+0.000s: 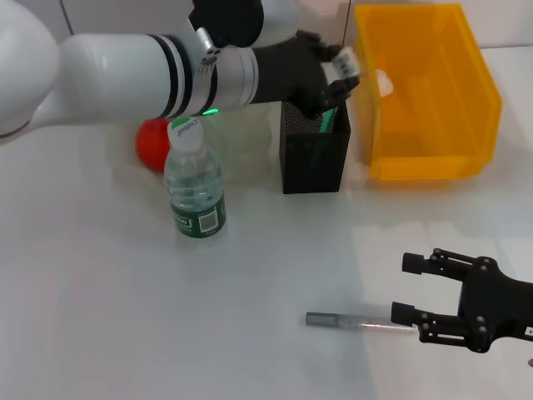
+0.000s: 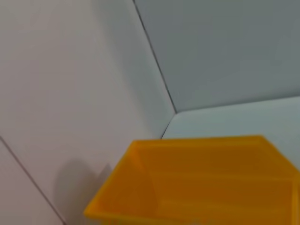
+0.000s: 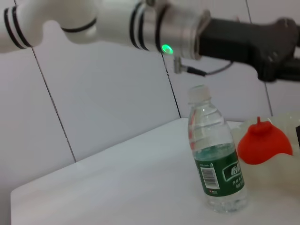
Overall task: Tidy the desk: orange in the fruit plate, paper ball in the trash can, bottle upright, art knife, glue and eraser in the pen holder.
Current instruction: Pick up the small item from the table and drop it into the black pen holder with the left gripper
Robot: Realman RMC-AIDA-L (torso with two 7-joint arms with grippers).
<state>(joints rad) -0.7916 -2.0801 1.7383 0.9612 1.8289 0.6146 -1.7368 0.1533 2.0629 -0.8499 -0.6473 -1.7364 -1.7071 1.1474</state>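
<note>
My left gripper [image 1: 333, 87] is shut on the small white eraser and holds it tilted over the black mesh pen holder [image 1: 315, 158], above the rim. The grey art knife [image 1: 354, 322] lies on the table at the front. My right gripper [image 1: 406, 289] is open just right of it, its lower finger beside the knife's end. The water bottle [image 1: 195, 179] stands upright. The orange [image 1: 151, 143] sits behind it, on the pale fruit plate [image 3: 274, 171]. A white paper ball [image 1: 383, 81] lies in the yellow trash bin [image 1: 433, 158].
The yellow bin stands right of the pen holder and also shows in the left wrist view [image 2: 211, 183]. My left arm [image 1: 125, 75] stretches across the back of the table above the orange and bottle. The bottle [image 3: 216, 159] and orange [image 3: 262, 143] show in the right wrist view.
</note>
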